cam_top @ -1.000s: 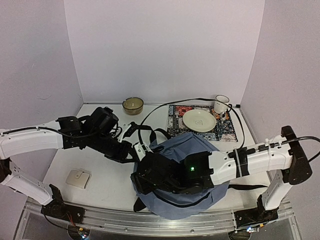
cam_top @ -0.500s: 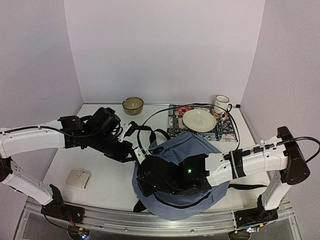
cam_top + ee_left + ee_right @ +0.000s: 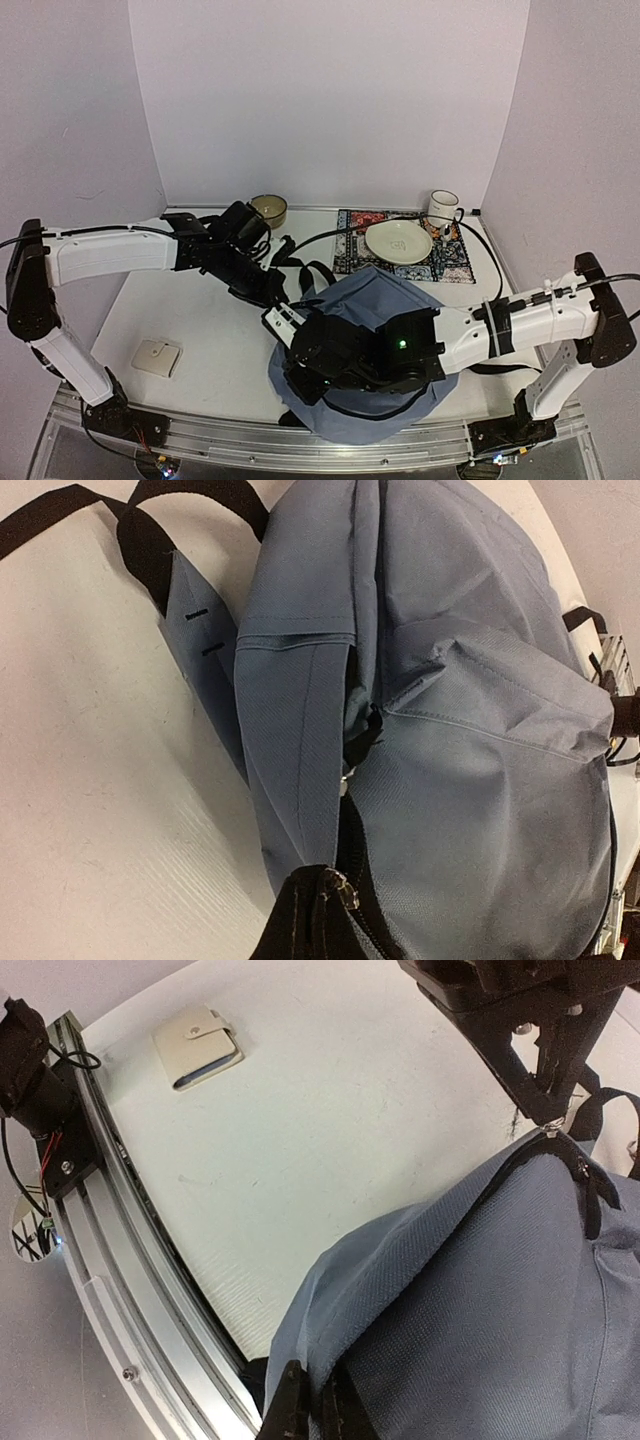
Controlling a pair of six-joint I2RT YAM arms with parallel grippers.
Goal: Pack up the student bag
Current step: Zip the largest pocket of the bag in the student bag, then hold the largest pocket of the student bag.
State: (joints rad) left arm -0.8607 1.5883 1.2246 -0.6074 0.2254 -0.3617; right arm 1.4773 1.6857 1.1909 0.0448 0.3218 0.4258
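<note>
The student bag [image 3: 385, 295] is a blue-grey backpack lying flat at the table's front centre. My left gripper [image 3: 322, 912] is shut on the black zipper edge at the bag's [image 3: 480, 780] side, with a small metal zipper pull [image 3: 347, 886] at its tips. The right wrist view shows that same gripper [image 3: 548, 1110] from outside, pinching the zipper end. My right gripper [image 3: 315, 1412] is shut on a fold of the bag's [image 3: 480, 1310] fabric near the front rail. From above, the right gripper's body [image 3: 330, 355] covers the bag's near-left part.
A cream wallet [image 3: 158, 357] lies front left. At the back stand an olive bowl [image 3: 267, 210], and a plate [image 3: 398, 240] and mug [image 3: 441, 208] on a patterned mat [image 3: 452, 262]. Black bag straps [image 3: 300, 268] and a cable trail behind the bag. The metal rail [image 3: 110, 1290] borders the front.
My right gripper has closed on the bag's fabric. The left arm has swung back and rightward, still pinching the zipper, and the bag has shifted slightly.
</note>
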